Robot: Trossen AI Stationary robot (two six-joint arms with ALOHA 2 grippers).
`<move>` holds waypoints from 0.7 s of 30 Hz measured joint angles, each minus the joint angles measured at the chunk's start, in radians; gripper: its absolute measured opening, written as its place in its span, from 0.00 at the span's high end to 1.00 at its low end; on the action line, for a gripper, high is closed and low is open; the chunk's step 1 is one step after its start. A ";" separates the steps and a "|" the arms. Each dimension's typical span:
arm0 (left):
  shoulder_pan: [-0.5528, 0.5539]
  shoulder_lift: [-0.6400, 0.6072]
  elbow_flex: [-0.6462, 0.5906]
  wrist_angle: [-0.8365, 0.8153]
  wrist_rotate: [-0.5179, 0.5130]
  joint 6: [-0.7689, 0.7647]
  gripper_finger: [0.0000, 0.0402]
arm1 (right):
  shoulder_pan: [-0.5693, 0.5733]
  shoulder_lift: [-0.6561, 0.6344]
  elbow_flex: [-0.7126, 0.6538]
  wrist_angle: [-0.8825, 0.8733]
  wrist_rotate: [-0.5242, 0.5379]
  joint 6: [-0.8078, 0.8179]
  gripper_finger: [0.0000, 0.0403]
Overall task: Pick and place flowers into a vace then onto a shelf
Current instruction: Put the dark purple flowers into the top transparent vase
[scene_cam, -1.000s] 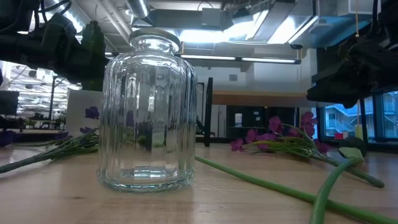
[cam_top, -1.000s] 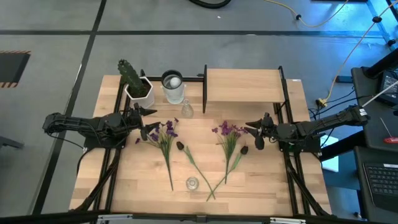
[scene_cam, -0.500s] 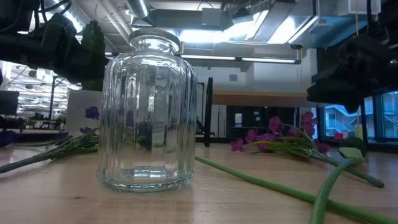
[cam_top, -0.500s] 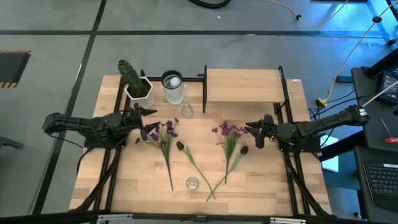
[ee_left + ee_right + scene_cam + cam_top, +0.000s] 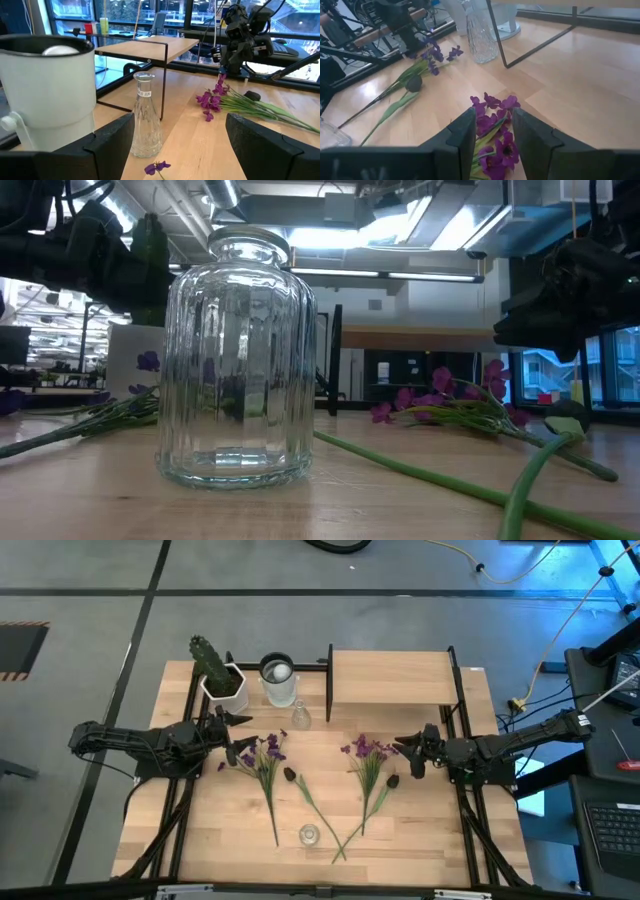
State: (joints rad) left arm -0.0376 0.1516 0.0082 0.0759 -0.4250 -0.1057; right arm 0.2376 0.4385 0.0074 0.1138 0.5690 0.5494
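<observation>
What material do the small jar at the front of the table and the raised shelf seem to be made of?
The small jar looks like clear glass, ribbed and glossy: the room shows through it and light glints on the ridges. The shelf seems a light wooden board with matte visible grain, on thin black posts, probably metal.

We find no readable text, brand, number or sign in any view. Closest thing is a small white label on the neck of the slim glass bottle in the left wrist view, but we can't make out its print. The bottles on the far ledge in that view are too small for us to read, and we see no markings on the ribbed glass jar
</observation>
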 joint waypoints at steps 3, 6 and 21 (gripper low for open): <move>0.000 0.000 0.000 0.003 0.006 0.012 0.24 | 0.000 0.000 0.000 -0.002 0.000 -0.010 0.68; 0.000 0.000 0.000 0.003 0.007 -0.015 0.24 | 0.000 0.000 0.000 -0.015 0.000 -0.031 0.68; 0.000 0.000 0.000 0.004 0.184 -0.198 0.24 | 0.000 0.000 0.000 -0.015 0.073 -0.008 0.68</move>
State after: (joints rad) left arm -0.0376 0.1513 0.0082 0.0799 -0.2412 -0.3034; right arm 0.2379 0.4381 0.0074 0.0990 0.6419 0.5412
